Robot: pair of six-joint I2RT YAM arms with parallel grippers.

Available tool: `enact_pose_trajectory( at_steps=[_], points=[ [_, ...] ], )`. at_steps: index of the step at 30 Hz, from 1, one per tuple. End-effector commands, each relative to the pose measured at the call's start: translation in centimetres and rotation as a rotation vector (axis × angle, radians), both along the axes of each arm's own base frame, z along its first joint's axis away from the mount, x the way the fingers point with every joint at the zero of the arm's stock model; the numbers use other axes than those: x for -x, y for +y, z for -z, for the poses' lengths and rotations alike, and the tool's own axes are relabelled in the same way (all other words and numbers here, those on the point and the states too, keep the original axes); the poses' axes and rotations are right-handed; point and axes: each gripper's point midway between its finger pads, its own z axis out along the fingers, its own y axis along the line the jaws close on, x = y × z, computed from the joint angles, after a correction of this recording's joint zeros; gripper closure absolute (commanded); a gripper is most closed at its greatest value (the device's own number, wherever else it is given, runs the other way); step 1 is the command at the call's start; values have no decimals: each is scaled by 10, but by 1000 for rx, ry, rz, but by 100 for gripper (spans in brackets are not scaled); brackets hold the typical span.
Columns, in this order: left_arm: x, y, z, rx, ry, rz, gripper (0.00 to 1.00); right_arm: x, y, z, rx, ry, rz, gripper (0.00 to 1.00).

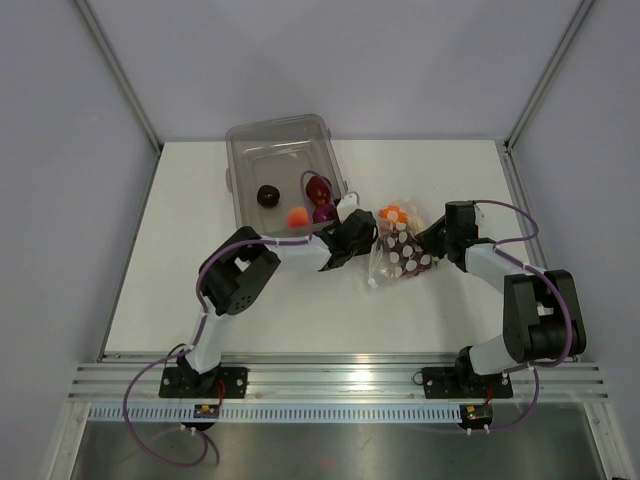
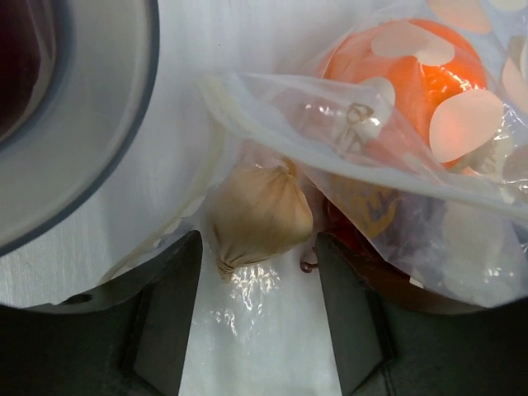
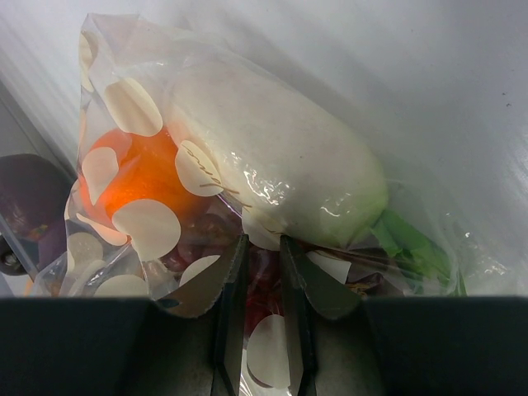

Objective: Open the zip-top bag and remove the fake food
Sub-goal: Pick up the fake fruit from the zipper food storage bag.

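Plastic zip-top bag (image 1: 398,256) holds fake food (image 3: 276,161), right jaws clamped on it, left jaws apart.

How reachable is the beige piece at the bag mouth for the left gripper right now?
Probably reachable. The beige piece lies right ahead of the open left gripper, centred in its opening, nothing solid between. Loose film of the zip-top bag surrounds it and could get pinched too.

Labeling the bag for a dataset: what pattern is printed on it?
The bag is clear with white round dots; right wrist view shows it best.
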Motion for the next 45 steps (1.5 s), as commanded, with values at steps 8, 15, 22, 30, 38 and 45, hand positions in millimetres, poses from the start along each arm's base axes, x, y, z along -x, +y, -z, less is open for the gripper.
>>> enact_pose_trajectory(
  at_steps=[8,15,22,30,38,45],
  points=[
    [-13,6,10,-49,-18,-14,58,5,-2,-2,24,9,9,71],
    [-2,7,-16,-63,-88,-3,59,5,-2,-3,25,9,13,71],
    [9,19,-33,-76,-118,5,63,4,-3,-5,29,4,15,71],
    [8,14,-35,-106,-131,46,51,5,-3,-5,30,6,14,71],
    [-2,6,-43,-106,-188,55,30,4,-3,-5,30,7,12,71],
    [-6,6,-39,-81,-141,-24,27,4,-3,-6,30,4,12,71]
  ],
)
